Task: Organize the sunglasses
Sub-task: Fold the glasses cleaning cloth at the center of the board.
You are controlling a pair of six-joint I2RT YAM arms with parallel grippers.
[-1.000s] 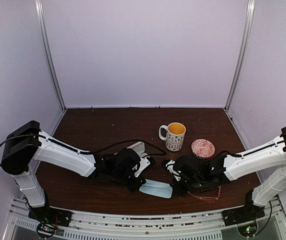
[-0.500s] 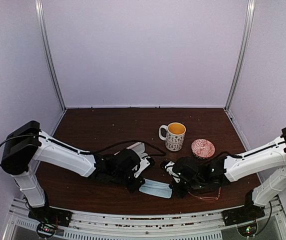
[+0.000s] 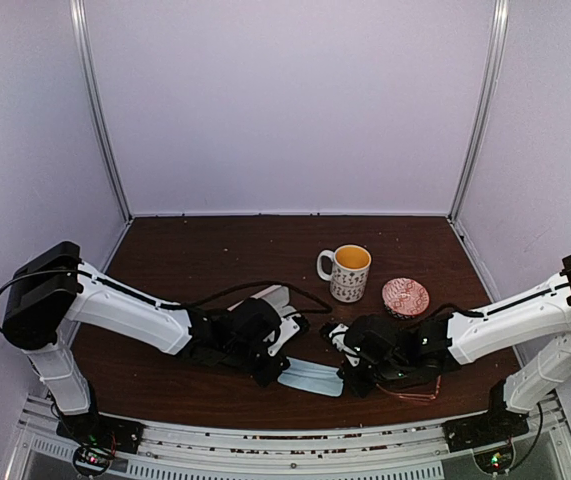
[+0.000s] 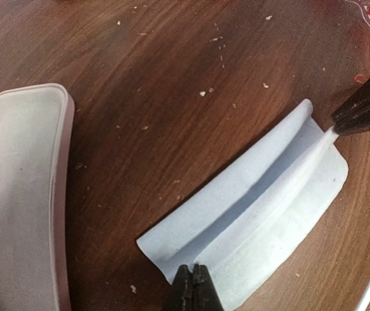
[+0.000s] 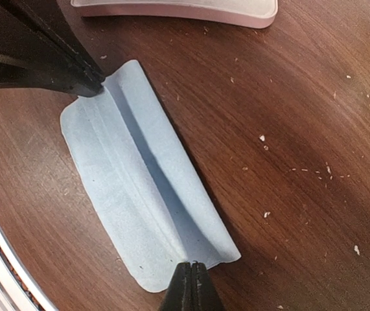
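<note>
Little has changed from a second ago: the left gripper (image 4: 193,289) has not moved, while the right gripper (image 5: 190,285) has crept slightly leftward and toward the near edge, and the light blue cloth (image 3: 310,377) between them sits about where it was. The case (image 4: 19,194) is a smooth pale pink oblong with rounded corners, lying open side up at the left. The cloth is a thin, soft matte rectangle with rounded corners, pulled up into a long raised fold that runs end to end between the two sets of tips. The table (image 3: 195,250) is dark brown wood grain scattered with pale crumbs. Farther back to the right are a glossy white ceramic mug (image 3: 350,272) with small dark markings and a yellow inside, and a round shallow bowl (image 3: 405,296) with a red pattern. The left gripper's black fingers are pressed together, pinching the cloth's left end. The right gripper's fingers are likewise pinched closed on the opposite end. The sunglasses (image 3: 415,393) are thin reddish wire lying flat on the table near the front edge. They are just beside and partly under the right arm, right of its fingertips, touched by neither gripper and well apart from the left one.
</note>
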